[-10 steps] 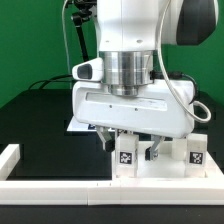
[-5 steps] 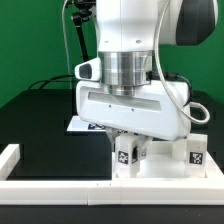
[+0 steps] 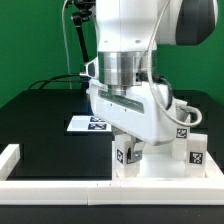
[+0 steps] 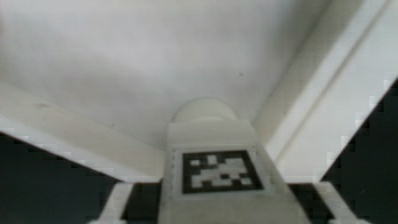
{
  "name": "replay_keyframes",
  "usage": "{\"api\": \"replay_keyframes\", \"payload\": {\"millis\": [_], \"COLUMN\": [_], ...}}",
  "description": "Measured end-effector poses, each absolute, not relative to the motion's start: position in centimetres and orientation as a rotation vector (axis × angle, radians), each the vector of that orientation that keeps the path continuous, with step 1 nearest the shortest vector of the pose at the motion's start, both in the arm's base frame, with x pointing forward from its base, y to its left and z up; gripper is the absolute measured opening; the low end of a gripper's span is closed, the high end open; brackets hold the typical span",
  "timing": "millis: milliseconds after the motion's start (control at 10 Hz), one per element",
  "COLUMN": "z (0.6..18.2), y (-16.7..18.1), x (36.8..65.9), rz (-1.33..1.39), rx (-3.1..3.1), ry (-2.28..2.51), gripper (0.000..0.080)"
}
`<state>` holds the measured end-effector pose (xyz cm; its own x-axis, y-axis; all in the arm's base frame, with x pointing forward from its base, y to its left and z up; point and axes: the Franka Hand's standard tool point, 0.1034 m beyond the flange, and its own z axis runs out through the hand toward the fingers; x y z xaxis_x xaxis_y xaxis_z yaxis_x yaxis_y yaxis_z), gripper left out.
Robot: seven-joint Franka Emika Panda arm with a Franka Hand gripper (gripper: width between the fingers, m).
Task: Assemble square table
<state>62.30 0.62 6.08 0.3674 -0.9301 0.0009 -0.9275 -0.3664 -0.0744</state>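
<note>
One arm works over a black table [image 3: 40, 125], its gripper [image 3: 128, 150] lowered near the front rail [image 3: 60, 184]. A white leg [image 3: 125, 153] with a black-and-white tag stands upright between the fingers, which look clamped on it (the pads themselves are hidden behind the leg). In the wrist view the leg [image 4: 214, 160] fills the foreground, its rounded end pointing at the white tabletop [image 4: 125, 70], whose raised rim runs alongside. Another tagged leg [image 3: 196, 152] stands at the exterior view's right. The marker board [image 3: 86, 124] lies flat behind the gripper.
</note>
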Motion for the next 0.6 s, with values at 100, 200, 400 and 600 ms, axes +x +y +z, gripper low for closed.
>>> {"api": "replay_keyframes", "payload": {"millis": [100,200,400,600], "z": [6.09,6.07,6.05,6.15], "y": [0.30,0.23,0.39,0.20], "x": [62.24,62.14,62.24,62.33], "rz": [-0.042,-0.013,0.021,0.037], "rx": [-2.424,-2.294,-1.983,-1.851], "ry": [1.890,2.045,2.321,2.426], "gripper": [0.0285,0.0285,0.0287,0.0287]}}
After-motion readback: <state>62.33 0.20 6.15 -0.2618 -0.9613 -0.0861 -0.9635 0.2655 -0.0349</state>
